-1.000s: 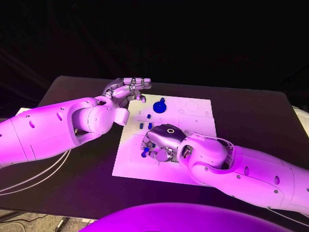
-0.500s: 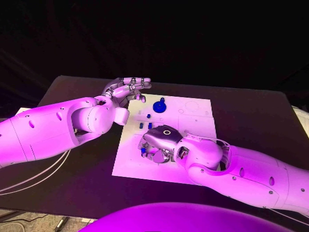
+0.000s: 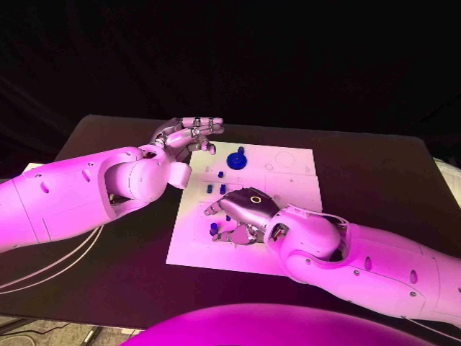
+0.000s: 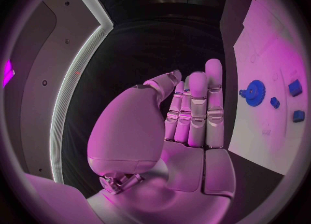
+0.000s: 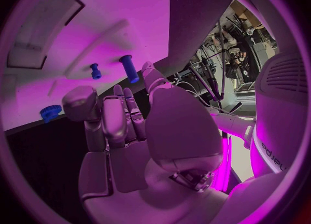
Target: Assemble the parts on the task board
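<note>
Hovering with fingers apart and nothing held, the right hand (image 3: 246, 210) is drawing back from the blue peg (image 3: 213, 228) lying just beside its fingertips, toward the task board's (image 3: 293, 169) left edge.

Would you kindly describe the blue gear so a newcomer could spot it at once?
Start at the white task board mid-table and go to its far edge, near the left hand. The blue gear lies there; it is round, toothed and wider than the small blue pieces nearby.
</note>
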### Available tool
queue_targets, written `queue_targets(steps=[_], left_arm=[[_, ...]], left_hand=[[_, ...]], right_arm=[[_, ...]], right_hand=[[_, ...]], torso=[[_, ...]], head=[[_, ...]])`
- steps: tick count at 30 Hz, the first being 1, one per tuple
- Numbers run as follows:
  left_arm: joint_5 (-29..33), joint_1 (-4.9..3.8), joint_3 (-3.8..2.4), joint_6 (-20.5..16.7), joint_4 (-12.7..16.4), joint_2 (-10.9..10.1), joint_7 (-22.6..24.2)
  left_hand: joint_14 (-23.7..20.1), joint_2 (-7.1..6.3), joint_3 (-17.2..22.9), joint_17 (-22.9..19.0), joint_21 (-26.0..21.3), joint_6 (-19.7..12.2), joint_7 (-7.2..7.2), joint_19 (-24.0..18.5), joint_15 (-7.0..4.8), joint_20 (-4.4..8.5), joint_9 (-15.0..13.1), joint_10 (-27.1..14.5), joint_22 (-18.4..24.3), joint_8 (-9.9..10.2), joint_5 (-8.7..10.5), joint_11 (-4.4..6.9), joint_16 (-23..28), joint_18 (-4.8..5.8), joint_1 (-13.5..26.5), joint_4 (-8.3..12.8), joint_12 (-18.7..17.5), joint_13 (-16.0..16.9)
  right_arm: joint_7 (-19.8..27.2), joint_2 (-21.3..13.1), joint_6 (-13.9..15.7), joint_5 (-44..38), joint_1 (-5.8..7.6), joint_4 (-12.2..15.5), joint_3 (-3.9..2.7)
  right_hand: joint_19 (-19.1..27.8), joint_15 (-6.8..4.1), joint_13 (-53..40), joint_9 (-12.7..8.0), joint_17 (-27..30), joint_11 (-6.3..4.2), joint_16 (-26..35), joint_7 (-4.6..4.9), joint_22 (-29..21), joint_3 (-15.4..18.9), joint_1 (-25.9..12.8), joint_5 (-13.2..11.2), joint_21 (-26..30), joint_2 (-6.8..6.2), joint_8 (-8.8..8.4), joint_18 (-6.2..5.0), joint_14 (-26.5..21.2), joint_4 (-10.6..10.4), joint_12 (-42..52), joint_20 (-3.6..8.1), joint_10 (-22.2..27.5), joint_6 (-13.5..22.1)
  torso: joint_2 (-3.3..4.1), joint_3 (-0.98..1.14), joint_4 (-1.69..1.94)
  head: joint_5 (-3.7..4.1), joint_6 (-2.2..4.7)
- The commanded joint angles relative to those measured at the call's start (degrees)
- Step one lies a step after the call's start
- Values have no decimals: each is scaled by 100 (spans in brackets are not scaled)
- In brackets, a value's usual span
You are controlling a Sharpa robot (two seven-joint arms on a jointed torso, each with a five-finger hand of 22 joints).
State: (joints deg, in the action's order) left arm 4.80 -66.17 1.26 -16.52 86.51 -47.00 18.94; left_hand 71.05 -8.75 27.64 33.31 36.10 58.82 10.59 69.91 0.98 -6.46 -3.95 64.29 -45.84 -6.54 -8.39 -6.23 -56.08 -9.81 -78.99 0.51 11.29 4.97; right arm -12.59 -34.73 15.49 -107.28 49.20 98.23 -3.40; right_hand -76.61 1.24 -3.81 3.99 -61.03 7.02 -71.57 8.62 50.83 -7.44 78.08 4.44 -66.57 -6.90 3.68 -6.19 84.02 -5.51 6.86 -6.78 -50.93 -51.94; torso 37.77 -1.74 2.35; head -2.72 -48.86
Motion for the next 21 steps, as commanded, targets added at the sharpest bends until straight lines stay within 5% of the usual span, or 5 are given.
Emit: queue_targets(steps=[1,10,13,18,21], left_arm=[[-23,2,-3,114,9,-4,15],[-23,8,8,115,27,-50,9],[-23,9,11,107,43,-83,10],[-24,9,14,102,69,-129,12],[-24,9,16,104,74,-139,12]], left_hand=[[-42,42,-37,-12,-24,-51,1,-34,2,-8,3,-41,9,-40,-7,4,24,-65,22,12,25,7],[-42,42,-37,-12,-24,-51,1,-34,2,-8,3,-41,9,-40,-7,4,24,-65,22,12,25,7],[-42,42,-37,-12,-24,-51,1,-34,2,-8,3,-41,9,-40,-7,4,24,-65,22,12,25,7],[-42,42,-37,-12,-24,-51,1,-34,2,-8,3,-41,9,-40,-7,4,24,-65,22,12,25,7],[-42,42,-37,-12,-24,-51,1,-34,2,-8,3,-41,9,-40,-7,4,24,-65,22,12,25,7]], right_arm=[[68,-148,827,185,-14,160,-49],[-228,-1387,887,1625,33,840,-374],[-454,-1849,848,1951,51,995,-412],[-913,-2452,859,2072,1,1255,-436],[-1252,-2683,756,2001,-79,1379,-440]], right_hand=[[-19,14,-8,17,13,-13,-14,48,4,118,113,91,11,42,9,-100,79,-55,101,-9,-44,-44],[-247,-160,-229,98,-150,-252,-133,54,449,147,245,416,-290,285,166,-22,149,-139,865,96,-1576,-598],[-416,-250,-383,101,-506,-363,-392,-40,874,224,106,587,-573,242,191,54,243,-271,1083,183,-2061,-666],[-499,-398,-1055,145,-630,-549,-511,-228,1063,560,-364,1609,-720,119,302,83,265,-706,1807,367,-2587,-874],[-565,-482,-2951,247,-826,-622,-685,-360,1292,926,-332,1596,-881,184,410,152,291,-1056,3415,425,-2228,-911]], torso=[[2,3,-15],[-31,-25,-61],[-39,-34,-120],[-30,-26,-209],[-34,-27,-242]], head=[[22,10],[269,119],[339,147],[412,186],[436,191]])
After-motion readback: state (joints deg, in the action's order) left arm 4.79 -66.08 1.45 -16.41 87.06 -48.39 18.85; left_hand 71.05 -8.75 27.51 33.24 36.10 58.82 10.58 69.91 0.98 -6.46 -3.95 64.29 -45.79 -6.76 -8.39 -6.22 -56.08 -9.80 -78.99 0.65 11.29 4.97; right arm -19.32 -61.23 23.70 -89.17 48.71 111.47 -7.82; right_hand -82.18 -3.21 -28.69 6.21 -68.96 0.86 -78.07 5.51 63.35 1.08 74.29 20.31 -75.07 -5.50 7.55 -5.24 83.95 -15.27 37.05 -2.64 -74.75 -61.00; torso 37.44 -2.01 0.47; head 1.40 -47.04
